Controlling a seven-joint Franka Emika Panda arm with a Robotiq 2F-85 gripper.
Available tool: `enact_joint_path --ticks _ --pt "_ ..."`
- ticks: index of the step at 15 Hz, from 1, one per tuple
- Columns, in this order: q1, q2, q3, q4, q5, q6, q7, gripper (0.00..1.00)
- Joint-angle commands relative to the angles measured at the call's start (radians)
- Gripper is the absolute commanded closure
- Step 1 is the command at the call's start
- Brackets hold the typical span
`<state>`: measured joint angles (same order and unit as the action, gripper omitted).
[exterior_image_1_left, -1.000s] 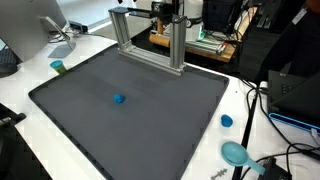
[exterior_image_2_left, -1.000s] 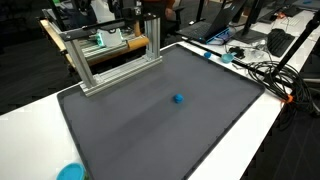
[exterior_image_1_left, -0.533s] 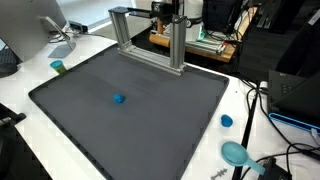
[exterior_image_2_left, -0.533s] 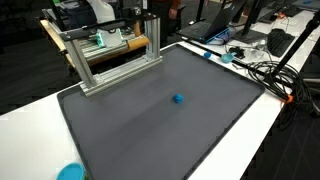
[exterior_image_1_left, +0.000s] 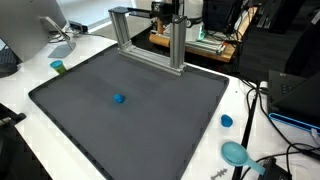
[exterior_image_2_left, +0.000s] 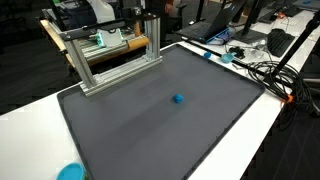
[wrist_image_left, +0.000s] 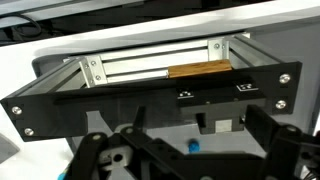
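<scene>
Gripper: empty, jaws spread wide, both fingers showing along the bottom of the wrist view and touching nothing, facing the aluminium frame just ahead. Small blue ball: lies alone near the middle of the dark mat, well apart from the frame at the mat's far edge, and appears between the fingers in the wrist view. Off the mat, on the white table: a teal scoop and a small blue cap.
</scene>
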<state>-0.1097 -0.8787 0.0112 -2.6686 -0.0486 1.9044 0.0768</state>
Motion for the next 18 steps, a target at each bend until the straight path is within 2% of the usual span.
enact_joint_path --ticks 1,6,12,15,18 --pt "0.009 0.003 -0.012 0.005 -0.006 -0.003 0.005 0.00" --pt "0.016 0.008 -0.011 0.007 0.010 0.015 0.016 0.00" --pt "0.062 0.062 0.082 0.055 0.015 0.074 0.087 0.00" --pt "0.075 0.130 0.124 0.073 0.007 0.113 0.129 0.00" --pt "0.075 0.205 0.095 0.095 0.023 0.165 0.124 0.00"
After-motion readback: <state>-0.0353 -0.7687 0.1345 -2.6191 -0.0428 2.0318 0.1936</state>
